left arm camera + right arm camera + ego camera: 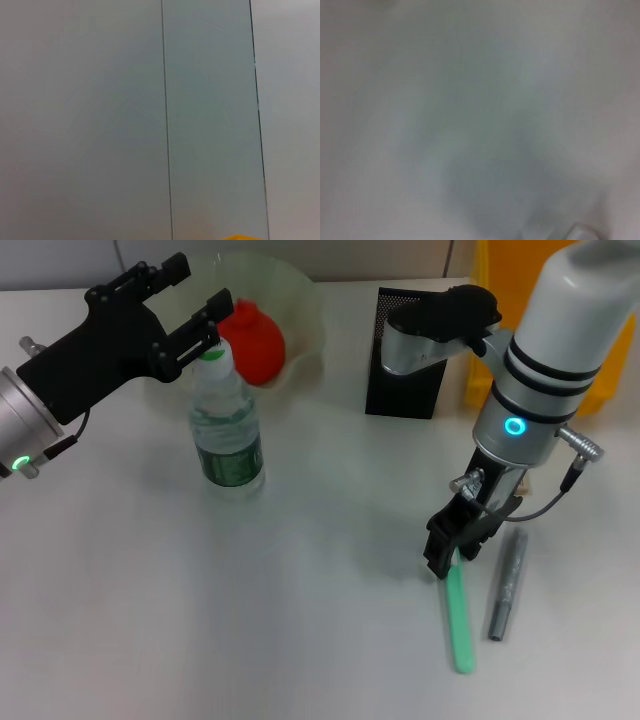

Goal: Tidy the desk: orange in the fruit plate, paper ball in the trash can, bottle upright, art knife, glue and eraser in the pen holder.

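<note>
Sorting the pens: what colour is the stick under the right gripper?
Light green stick, clearest in head view.

bottle (226,430) stands at about 9 o'clock, orange (254,340) in the fruit plate (300,300) behind it at 11, pen holder (405,358) at 1, trash can (500,300) right behind that.

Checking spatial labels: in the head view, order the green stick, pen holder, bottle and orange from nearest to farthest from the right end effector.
1. Green stick, at the right end effector.
2. Pen holder, behind it.
3. Bottle, upright, toward the robot's left.
4. Orange, in the fruit plate, far left.
</note>
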Action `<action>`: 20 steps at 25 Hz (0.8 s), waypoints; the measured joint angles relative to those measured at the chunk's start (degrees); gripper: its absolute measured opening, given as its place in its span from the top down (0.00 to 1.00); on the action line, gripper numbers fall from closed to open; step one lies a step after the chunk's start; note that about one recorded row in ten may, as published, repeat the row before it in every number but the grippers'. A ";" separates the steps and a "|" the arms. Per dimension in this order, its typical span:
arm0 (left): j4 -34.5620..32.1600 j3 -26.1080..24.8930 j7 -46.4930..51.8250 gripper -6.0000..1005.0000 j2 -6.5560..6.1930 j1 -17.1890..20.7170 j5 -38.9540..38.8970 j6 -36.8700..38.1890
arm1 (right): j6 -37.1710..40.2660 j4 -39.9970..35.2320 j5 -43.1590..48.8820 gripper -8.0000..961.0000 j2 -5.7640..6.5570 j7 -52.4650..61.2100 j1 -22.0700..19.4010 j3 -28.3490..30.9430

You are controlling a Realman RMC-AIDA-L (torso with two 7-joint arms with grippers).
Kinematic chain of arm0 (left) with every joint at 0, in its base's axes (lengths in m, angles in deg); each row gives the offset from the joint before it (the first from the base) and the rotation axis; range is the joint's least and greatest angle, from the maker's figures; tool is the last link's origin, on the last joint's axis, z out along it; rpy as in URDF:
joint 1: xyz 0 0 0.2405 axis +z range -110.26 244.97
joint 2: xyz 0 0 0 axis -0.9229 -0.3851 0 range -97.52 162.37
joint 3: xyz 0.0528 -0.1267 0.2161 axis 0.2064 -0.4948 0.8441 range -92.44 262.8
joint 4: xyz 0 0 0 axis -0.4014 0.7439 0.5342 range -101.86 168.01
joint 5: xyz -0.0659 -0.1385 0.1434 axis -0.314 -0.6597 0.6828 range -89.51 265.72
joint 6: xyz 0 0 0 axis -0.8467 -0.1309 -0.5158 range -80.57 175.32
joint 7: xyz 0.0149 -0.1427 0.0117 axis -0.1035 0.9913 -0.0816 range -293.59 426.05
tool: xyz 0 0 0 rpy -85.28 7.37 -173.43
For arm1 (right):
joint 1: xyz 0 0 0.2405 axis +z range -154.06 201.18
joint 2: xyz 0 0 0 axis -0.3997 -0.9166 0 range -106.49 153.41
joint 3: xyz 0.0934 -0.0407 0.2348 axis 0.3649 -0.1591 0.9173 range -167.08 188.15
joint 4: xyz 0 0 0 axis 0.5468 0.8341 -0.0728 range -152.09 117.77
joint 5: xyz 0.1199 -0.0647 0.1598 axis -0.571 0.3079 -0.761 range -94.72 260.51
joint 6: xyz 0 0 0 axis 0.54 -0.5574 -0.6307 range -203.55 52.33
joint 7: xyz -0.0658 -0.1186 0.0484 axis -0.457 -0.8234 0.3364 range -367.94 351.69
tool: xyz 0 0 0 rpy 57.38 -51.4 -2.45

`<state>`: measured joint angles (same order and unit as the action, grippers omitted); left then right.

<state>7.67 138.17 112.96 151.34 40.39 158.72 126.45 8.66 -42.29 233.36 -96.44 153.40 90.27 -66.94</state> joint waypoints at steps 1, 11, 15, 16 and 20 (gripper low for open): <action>0.00 0.00 0.00 0.38 0.00 -0.06 -0.03 -0.03 | -0.07 0.09 0.00 0.52 0.00 0.02 0.18 -0.19; 0.19 0.00 -0.66 0.38 0.09 -0.27 -0.05 -0.24 | -1.77 1.79 -0.09 0.52 0.02 0.04 1.21 -0.79; 0.24 0.00 -0.67 0.38 0.14 -0.32 -0.05 -0.24 | -2.20 2.32 -0.19 0.52 0.04 -0.19 1.43 -0.78; 0.24 0.00 -0.67 0.38 0.14 -0.32 -0.05 -0.24 | -2.27 2.37 -0.32 0.52 0.05 -0.28 1.45 -0.78; 0.79 0.00 -0.83 0.38 0.17 -0.65 -0.13 -0.24 | -2.76 2.47 -0.72 0.52 0.04 -0.41 1.58 -0.76</action>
<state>8.47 138.18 112.13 151.51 39.73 158.59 126.21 5.90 -39.83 232.63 -96.40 152.98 91.85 -67.70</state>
